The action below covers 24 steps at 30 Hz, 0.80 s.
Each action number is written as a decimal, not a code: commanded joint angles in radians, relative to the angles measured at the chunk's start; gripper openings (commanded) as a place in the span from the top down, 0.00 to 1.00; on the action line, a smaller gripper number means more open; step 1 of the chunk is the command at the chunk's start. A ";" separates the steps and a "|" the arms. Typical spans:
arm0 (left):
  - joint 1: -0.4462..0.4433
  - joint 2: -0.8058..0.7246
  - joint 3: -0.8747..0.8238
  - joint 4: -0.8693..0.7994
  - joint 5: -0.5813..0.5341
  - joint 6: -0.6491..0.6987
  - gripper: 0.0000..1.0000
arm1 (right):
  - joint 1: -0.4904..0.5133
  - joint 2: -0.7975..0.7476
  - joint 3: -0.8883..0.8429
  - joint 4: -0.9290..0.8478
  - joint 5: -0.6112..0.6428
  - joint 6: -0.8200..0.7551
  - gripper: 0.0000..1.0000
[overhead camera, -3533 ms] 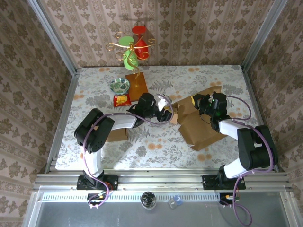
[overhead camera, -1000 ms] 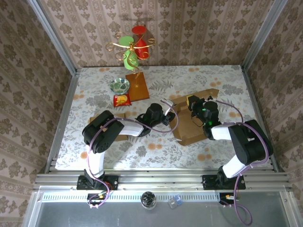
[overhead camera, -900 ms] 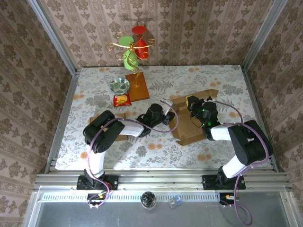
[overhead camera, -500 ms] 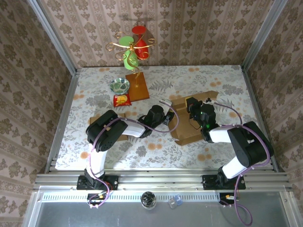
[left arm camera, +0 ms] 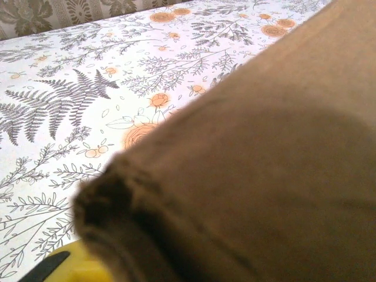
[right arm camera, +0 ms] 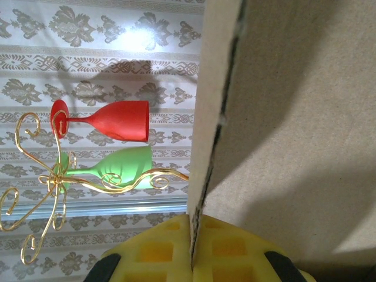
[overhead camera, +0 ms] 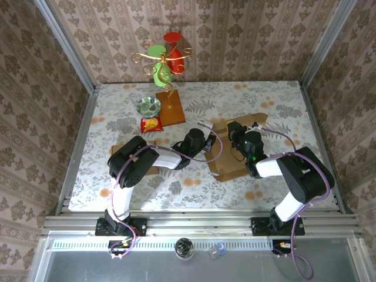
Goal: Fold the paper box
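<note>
The brown paper box [overhead camera: 239, 161] lies half-folded on the flowered table, right of centre. My right gripper [overhead camera: 234, 130] is at its far edge; in the right wrist view its yellow pads [right arm camera: 192, 249] are shut on the edge of an upright cardboard flap [right arm camera: 294, 117]. My left gripper [overhead camera: 207, 144] is against the box's left side. In the left wrist view brown cardboard [left arm camera: 264, 147] lies close over the jaws. One yellow fingertip [left arm camera: 56, 267] peeks out at the lower left, and the gap is hidden.
A gold stand with a red glass [right arm camera: 111, 120] and a green glass [right arm camera: 117, 167] rises from a wooden base [overhead camera: 169, 107] at the back. A small bowl [overhead camera: 149, 106] and a red snack packet [overhead camera: 151, 124] lie beside it. Another cardboard piece [overhead camera: 148, 168] lies under the left arm.
The box and the right gripper have shifted to the left. The right gripper has carried its flap toward the left gripper, and the box looks more closed up.
</note>
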 commanded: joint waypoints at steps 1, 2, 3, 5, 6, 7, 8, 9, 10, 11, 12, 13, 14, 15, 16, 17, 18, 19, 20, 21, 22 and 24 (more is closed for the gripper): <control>0.002 0.004 0.024 0.003 -0.034 -0.021 0.71 | 0.022 0.044 -0.020 -0.147 0.023 -0.027 1.00; 0.001 0.004 0.025 0.002 -0.039 -0.023 0.72 | 0.024 0.043 -0.018 -0.150 0.026 -0.025 1.00; -0.003 0.004 0.023 0.001 -0.046 -0.022 0.72 | 0.025 0.043 -0.017 -0.151 0.029 -0.025 1.00; -0.010 0.001 0.025 -0.002 -0.071 -0.029 0.74 | 0.033 0.041 -0.015 -0.155 0.038 -0.020 1.00; -0.014 -0.001 0.025 -0.005 -0.090 -0.036 0.75 | 0.033 0.038 -0.013 -0.157 0.041 -0.019 1.00; -0.019 -0.004 0.022 -0.009 -0.115 -0.049 0.75 | 0.037 0.037 -0.012 -0.161 0.046 -0.017 1.00; -0.025 -0.006 0.020 -0.010 -0.142 -0.061 0.76 | 0.038 0.032 -0.010 -0.165 0.050 -0.015 1.00; -0.030 -0.009 0.020 -0.010 -0.158 -0.073 0.77 | 0.041 0.029 -0.008 -0.170 0.055 -0.015 1.00; -0.035 -0.011 0.019 -0.010 -0.174 -0.084 0.78 | 0.045 0.025 -0.009 -0.173 0.062 -0.013 1.00; -0.041 -0.010 0.023 -0.010 -0.187 -0.093 0.78 | 0.050 0.022 -0.007 -0.179 0.067 -0.012 1.00; -0.047 -0.009 0.026 -0.011 -0.196 -0.100 0.78 | 0.053 0.019 -0.006 -0.185 0.070 -0.012 1.00; -0.052 -0.007 0.031 -0.012 -0.206 -0.111 0.78 | 0.056 0.017 -0.006 -0.190 0.075 -0.014 1.00; -0.058 -0.006 0.034 -0.012 -0.214 -0.123 0.78 | 0.061 0.017 -0.006 -0.195 0.080 -0.011 1.00; -0.062 -0.005 0.036 -0.009 -0.218 -0.133 0.78 | 0.063 0.016 -0.006 -0.198 0.084 -0.011 1.00; -0.069 -0.008 0.039 -0.009 -0.224 -0.138 0.78 | 0.066 0.017 -0.007 -0.199 0.086 -0.009 1.00; -0.075 -0.009 0.039 -0.010 -0.233 -0.145 0.77 | 0.066 0.016 -0.007 -0.198 0.087 -0.008 1.00; -0.077 -0.013 0.037 -0.010 -0.238 -0.151 0.77 | 0.066 0.016 -0.008 -0.198 0.092 -0.007 1.00; -0.080 -0.016 0.033 -0.010 -0.236 -0.164 0.76 | 0.065 0.014 -0.009 -0.200 0.096 -0.005 1.00; -0.081 -0.020 0.024 -0.007 -0.231 -0.176 0.75 | 0.065 0.013 -0.008 -0.202 0.098 -0.005 1.00; -0.081 -0.024 0.015 -0.003 -0.228 -0.185 0.74 | 0.066 0.011 -0.007 -0.204 0.101 -0.005 1.00; -0.081 -0.029 0.003 0.002 -0.226 -0.192 0.73 | 0.065 0.009 -0.006 -0.206 0.101 -0.005 1.00; -0.082 -0.036 -0.010 0.005 -0.226 -0.203 0.74 | 0.067 0.008 -0.006 -0.207 0.099 -0.005 1.00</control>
